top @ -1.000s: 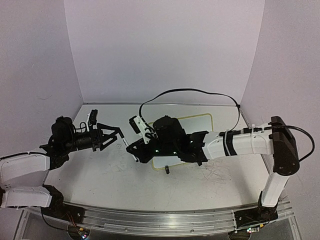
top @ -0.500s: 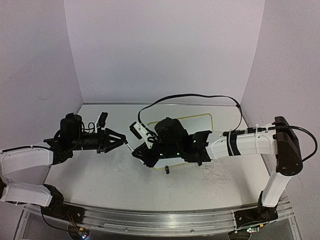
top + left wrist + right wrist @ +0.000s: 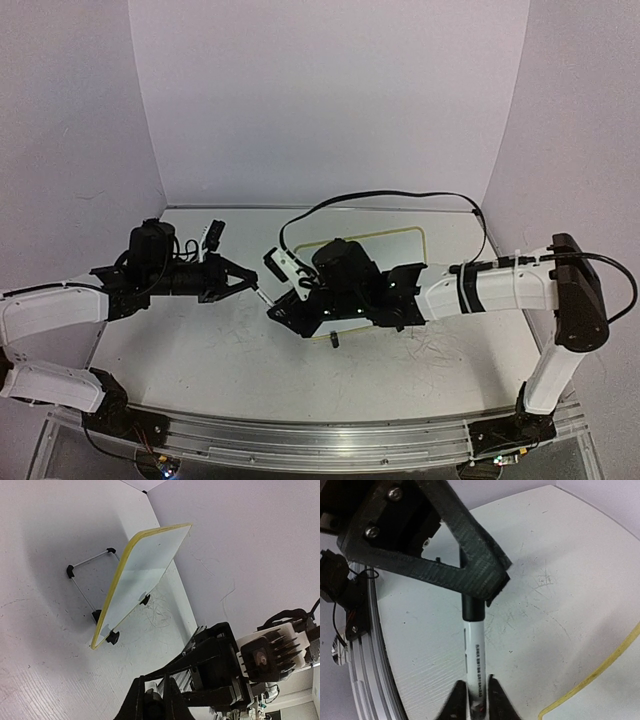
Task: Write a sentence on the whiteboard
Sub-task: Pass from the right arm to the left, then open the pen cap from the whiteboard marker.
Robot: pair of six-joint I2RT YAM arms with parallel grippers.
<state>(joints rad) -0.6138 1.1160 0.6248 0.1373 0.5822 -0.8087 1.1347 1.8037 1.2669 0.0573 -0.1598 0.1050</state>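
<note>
A white marker (image 3: 474, 650) with a black cap hangs in the air between my two grippers, left of the whiteboard. My left gripper (image 3: 245, 283) (image 3: 152, 700) is shut on the cap end. My right gripper (image 3: 272, 303) (image 3: 476, 690) flanks the white barrel closely; whether its fingers still press on it I cannot tell. The whiteboard (image 3: 405, 243) (image 3: 145, 575), white with a yellow rim, stands tilted on black clip feet, and my right arm hides most of it from above. The sentence shows on no visible part of the board.
A wire stand with black feet (image 3: 87, 577) stands behind the board. One black foot (image 3: 334, 341) pokes out below my right arm. Faint grey scribbles (image 3: 440, 350) mark the tabletop. A black cable (image 3: 380, 195) loops over the board. Walls close in on three sides.
My left arm has reached rightward to the marker and its jaws have closed on the cap end. My right arm has shifted only slightly.
</note>
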